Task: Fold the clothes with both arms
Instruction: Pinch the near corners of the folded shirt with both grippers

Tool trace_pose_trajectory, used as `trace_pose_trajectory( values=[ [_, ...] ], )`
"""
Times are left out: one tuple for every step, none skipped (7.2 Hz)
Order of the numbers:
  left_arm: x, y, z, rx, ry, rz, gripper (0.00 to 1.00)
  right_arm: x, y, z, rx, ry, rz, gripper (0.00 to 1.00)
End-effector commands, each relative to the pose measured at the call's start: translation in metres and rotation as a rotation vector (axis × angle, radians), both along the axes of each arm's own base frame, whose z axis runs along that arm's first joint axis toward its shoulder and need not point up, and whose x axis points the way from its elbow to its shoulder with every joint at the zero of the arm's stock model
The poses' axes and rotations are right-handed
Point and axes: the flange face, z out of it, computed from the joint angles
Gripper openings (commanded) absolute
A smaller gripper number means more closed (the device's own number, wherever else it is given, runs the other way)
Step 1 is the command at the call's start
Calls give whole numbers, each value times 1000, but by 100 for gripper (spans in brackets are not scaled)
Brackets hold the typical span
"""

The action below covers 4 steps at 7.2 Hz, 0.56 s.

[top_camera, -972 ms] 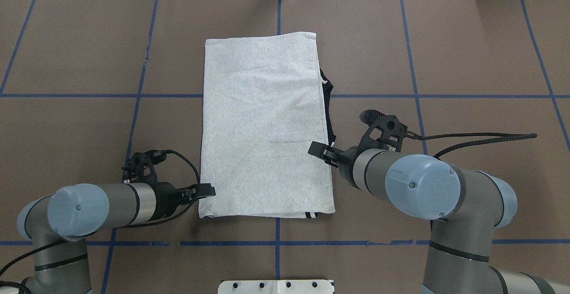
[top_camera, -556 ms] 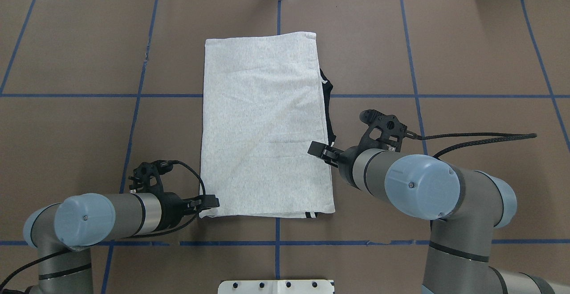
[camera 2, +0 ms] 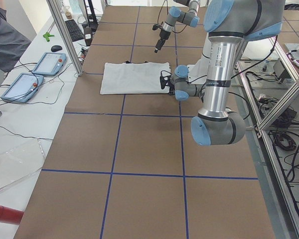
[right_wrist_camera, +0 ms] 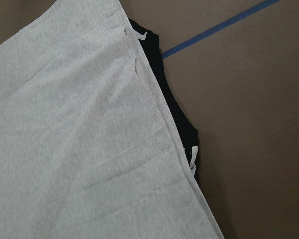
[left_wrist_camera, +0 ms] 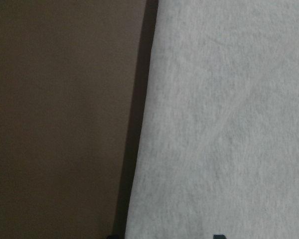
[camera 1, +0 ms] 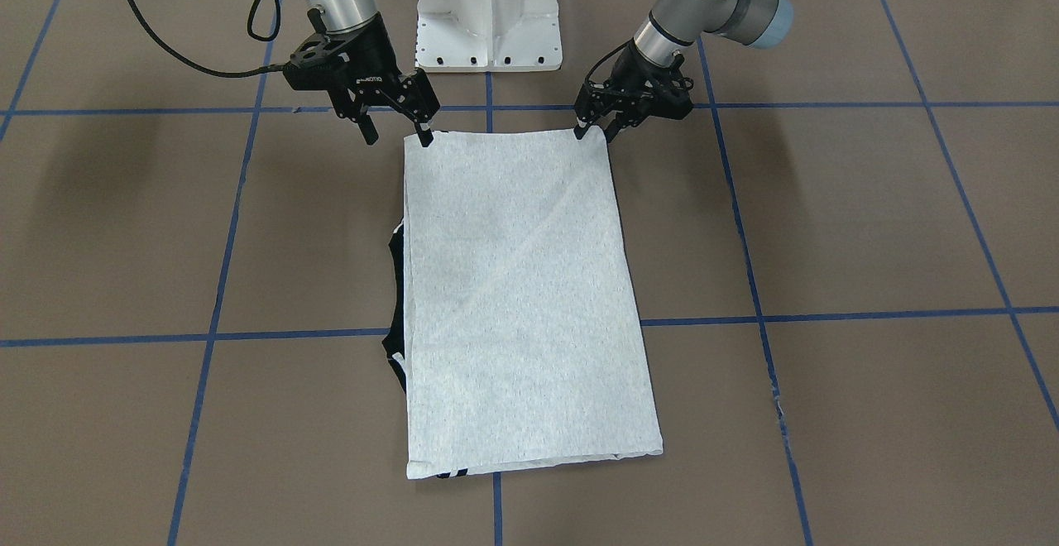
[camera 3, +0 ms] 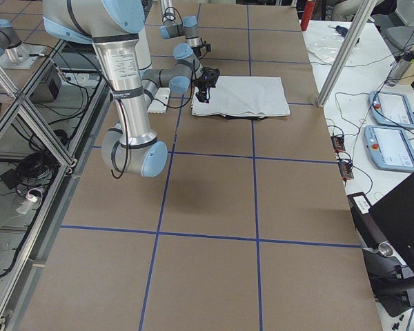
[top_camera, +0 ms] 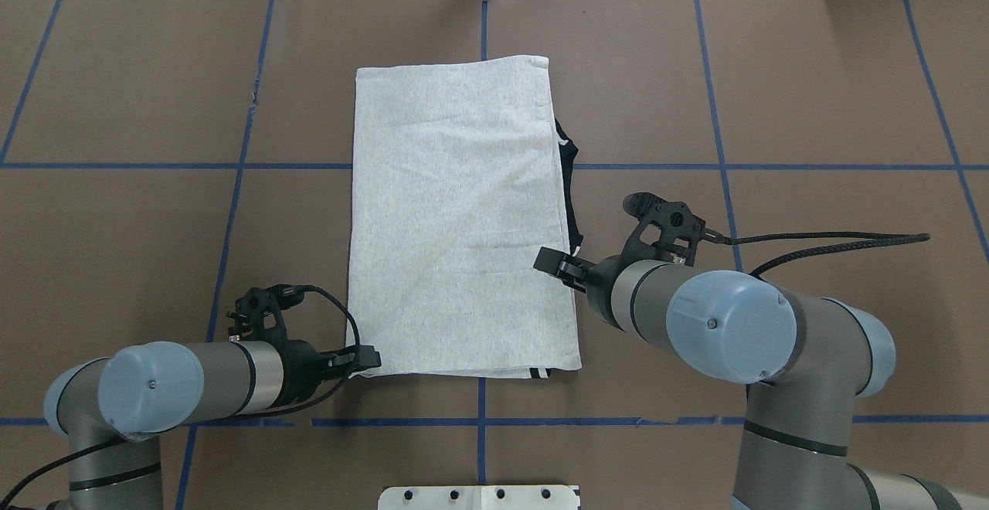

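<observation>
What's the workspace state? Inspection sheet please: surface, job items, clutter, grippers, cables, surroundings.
Surface: brown table with a blue tape grid.
Job's things: grey T-shirt lies folded into a rectangle, with black trim showing along the robot's right edge.
Clutter: nothing seen.
Grippers: left gripper is open, low at the shirt's near corner. Right gripper is open, apparently raised over the shirt's right edge.
Cables: right-arm cable runs out over the table. Left wrist cable loops beside the shirt.
Surroundings: teach pendants and an operator at the side bench.
</observation>
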Motion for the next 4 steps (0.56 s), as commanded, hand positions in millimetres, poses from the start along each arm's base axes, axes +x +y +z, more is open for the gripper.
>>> trace_pose_trajectory(
  values=[
    [1, 1, 1, 0, -1, 2, 64, -1, 2, 0, -1, 0, -5, 100],
    [3, 0, -4, 2, 6, 2, 43, -2, 2, 1, -2, 3, -6, 100],
    [5, 2, -5, 1, 5, 6, 16, -3, 3, 2, -1, 4, -6, 100],
    [6, 3, -4, 1, 3, 8, 0, -5, 6, 2, -3, 4, -12, 99]
  ],
)
